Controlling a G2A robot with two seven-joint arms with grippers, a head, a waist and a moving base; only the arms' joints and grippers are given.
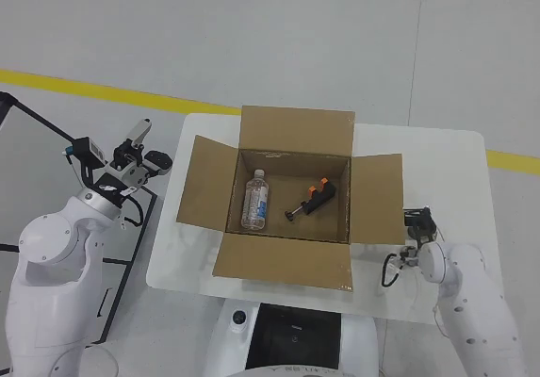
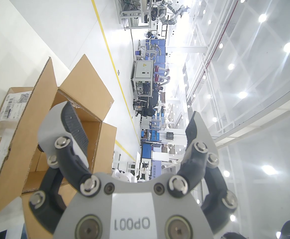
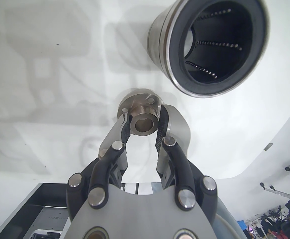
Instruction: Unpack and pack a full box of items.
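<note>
On the tabletop [image 1: 439, 170] to the right of the open cardboard box [image 1: 296, 127], the right pincer [image 3: 143, 123] is clenched on a small flanged metal bushing [image 3: 140, 103], held low at the surface; whether the flange touches it cannot be told. A larger linear bearing [image 3: 159, 40] stands on end just beside it. Inside the box a clear water bottle [image 1: 255, 200] and a black tool with orange parts [image 1: 311, 201] lie side by side on the floor. The left pincer [image 2: 130, 113] is released and grasping nothing, held off the tabletop's left edge and aimed about level. This looks like the repacking half, with the bushing being picked up from beside the bearing, though unpacking cannot be ruled out. If repacking, the next move calls for lifting the bushing clear of the bearing, then lowering it between the flaps beside the bottle or tool.
</note>
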